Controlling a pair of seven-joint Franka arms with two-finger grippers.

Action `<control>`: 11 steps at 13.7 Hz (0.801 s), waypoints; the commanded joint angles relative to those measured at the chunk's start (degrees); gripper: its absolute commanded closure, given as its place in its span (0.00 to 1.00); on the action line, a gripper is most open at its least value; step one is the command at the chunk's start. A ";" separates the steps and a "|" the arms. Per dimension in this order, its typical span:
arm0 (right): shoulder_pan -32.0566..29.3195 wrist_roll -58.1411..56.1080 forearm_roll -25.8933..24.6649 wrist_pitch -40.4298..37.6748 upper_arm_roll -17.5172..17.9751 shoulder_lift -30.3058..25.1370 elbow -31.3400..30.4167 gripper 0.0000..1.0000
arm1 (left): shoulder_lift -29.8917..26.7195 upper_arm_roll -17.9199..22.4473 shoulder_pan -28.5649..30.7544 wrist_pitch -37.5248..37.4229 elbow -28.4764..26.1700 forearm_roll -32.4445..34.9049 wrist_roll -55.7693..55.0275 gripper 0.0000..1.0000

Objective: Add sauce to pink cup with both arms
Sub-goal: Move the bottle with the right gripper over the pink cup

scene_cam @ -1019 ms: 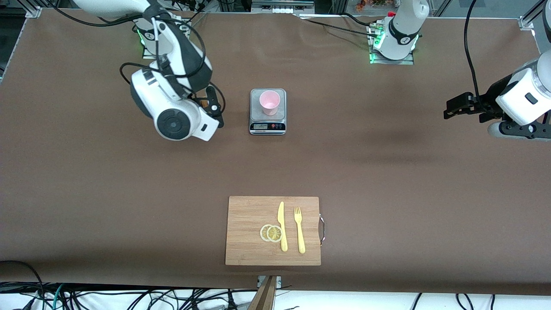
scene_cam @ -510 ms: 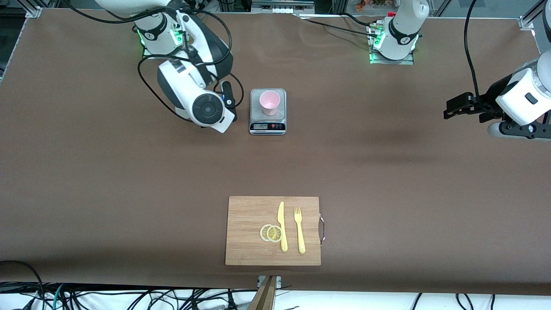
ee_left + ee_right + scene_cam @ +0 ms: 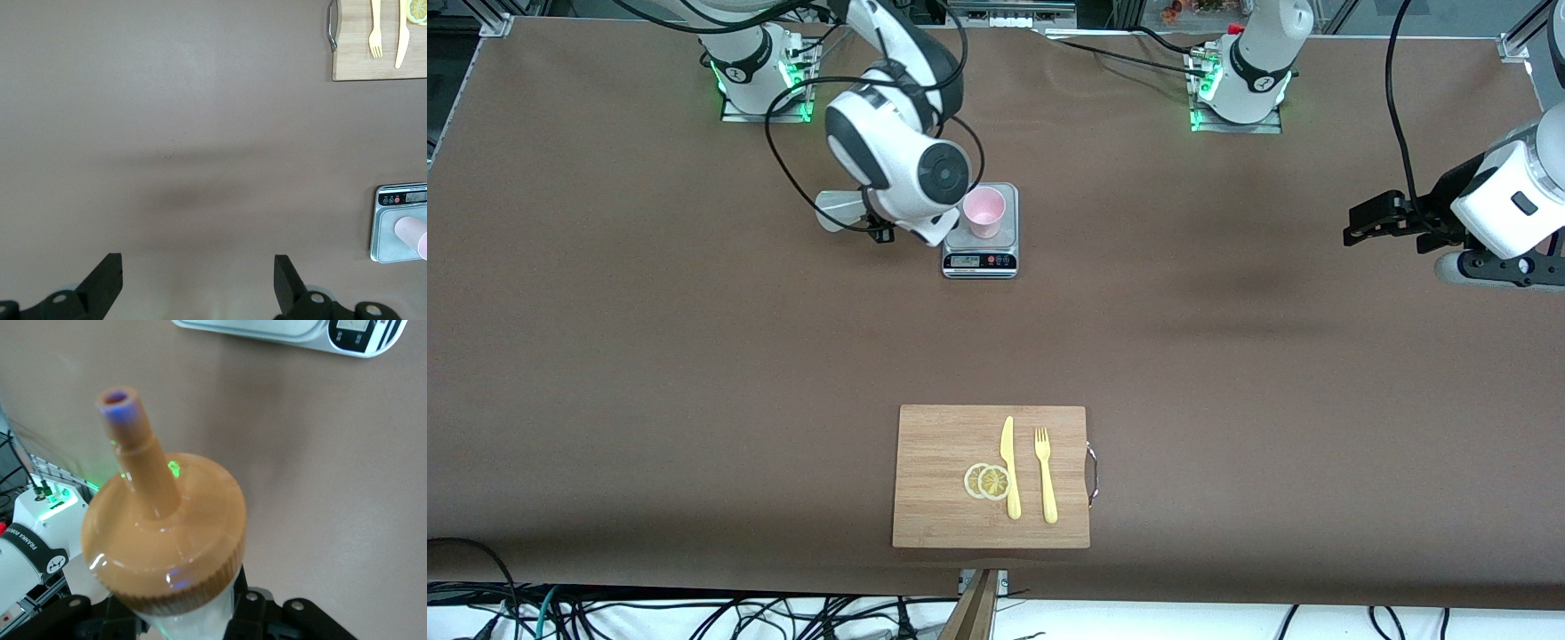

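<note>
Progress check: I'd say approx halfway. The sauce (image 3: 163, 533) was already picked up, so the grab part was done. Pouring wasn't: the pink cup (image 3: 984, 212) looked empty inside as far as I could tell, no sauce visible in it.

The right gripper (image 3: 871, 218) had its jaws clamped tight on the bottle's body, hanging over the surface just beside the scale (image 3: 979, 258), toward the right arm's end. In the front view only a bit of the whitish bottle poked out from under the wrist, lying roughly sideways. The nozzle wasn't over the cup yet, imo. What was left: swing the tip over the cup's rim, tilt, squeeze.

The left gripper (image 3: 1383, 220) was parked way off at the left arm's end, well apart from everything, jaws wide w/ nothing btwn them. Just waiting. If the task wants both arms, it hadn't done its part yet, prob steadying the cup or similar, but that's a guess.

Looks: the bottle was translucent whitish w/ a big orange-tan screw cap and a narrow nozzle w/ an open tip. The cup was pale pink, plain, no handle, upright on the scale's steel plate.
</note>
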 commanded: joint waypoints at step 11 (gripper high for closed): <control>8.60 9.94 -11.10 -6.59 -0.01 6.64 3.99 0.55 | -0.20 0.05 -0.09 -0.48 0.21 1.04 1.00 0.00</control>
